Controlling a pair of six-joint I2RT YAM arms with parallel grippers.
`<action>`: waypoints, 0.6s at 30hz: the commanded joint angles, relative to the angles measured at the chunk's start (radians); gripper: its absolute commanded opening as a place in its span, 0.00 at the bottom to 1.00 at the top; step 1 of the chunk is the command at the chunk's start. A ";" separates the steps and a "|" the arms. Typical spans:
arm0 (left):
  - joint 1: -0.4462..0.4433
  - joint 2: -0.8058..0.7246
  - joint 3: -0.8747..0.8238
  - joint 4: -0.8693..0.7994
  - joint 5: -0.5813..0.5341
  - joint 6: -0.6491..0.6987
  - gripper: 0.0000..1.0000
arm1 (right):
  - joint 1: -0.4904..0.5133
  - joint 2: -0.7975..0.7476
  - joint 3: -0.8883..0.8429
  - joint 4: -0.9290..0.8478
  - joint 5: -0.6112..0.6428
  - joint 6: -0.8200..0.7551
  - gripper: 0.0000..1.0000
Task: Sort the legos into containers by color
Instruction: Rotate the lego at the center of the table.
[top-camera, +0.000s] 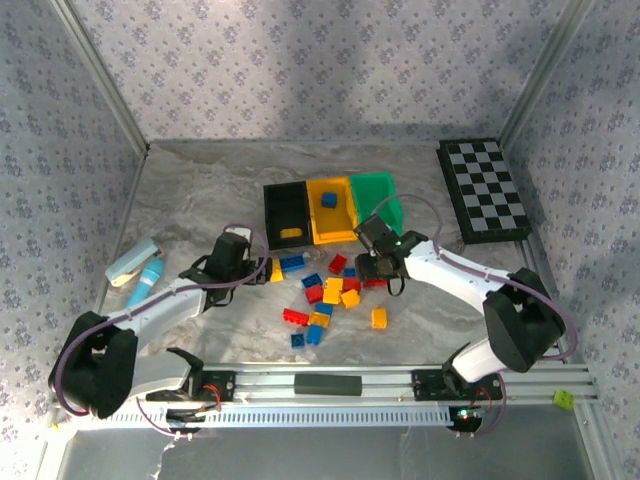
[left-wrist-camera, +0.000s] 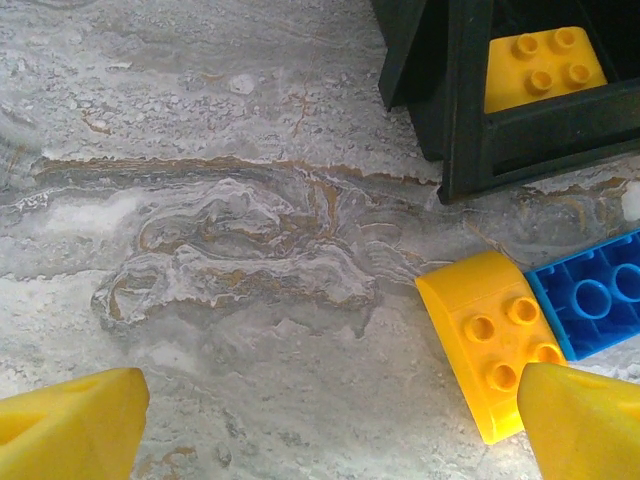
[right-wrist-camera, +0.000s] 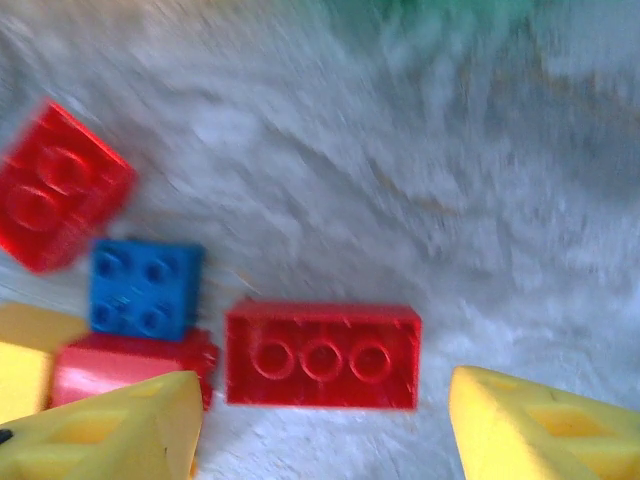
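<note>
Red brick (right-wrist-camera: 322, 355) lies studs-down on table (top-camera: 200, 190), just ahead of right gripper (right-wrist-camera: 320, 435), whose jaws are parted and empty. Pick step, prob. Next: descend, squeeze, carry to green bin (top-camera: 372, 186). Left gripper (left-wrist-camera: 330, 405) spread wide, holds nothing, by yellow rounded brick (left-wrist-camera: 487, 340).

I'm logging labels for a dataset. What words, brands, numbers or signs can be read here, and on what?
No text can be read.
Studs of the yellow lego: no lettering legible.
Face of the red lego: too blurred.
Top of the chequered board: plain squares, no characters.
</note>
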 joint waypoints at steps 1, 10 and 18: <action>0.006 0.004 0.031 0.007 0.012 -0.002 0.95 | -0.007 -0.012 -0.035 -0.032 -0.024 0.080 0.71; 0.006 -0.016 0.021 0.002 0.005 -0.002 0.95 | -0.019 0.081 0.000 0.023 -0.044 0.073 0.83; 0.006 -0.040 0.009 0.000 -0.020 0.003 0.95 | -0.018 0.186 0.030 0.047 -0.054 0.050 0.81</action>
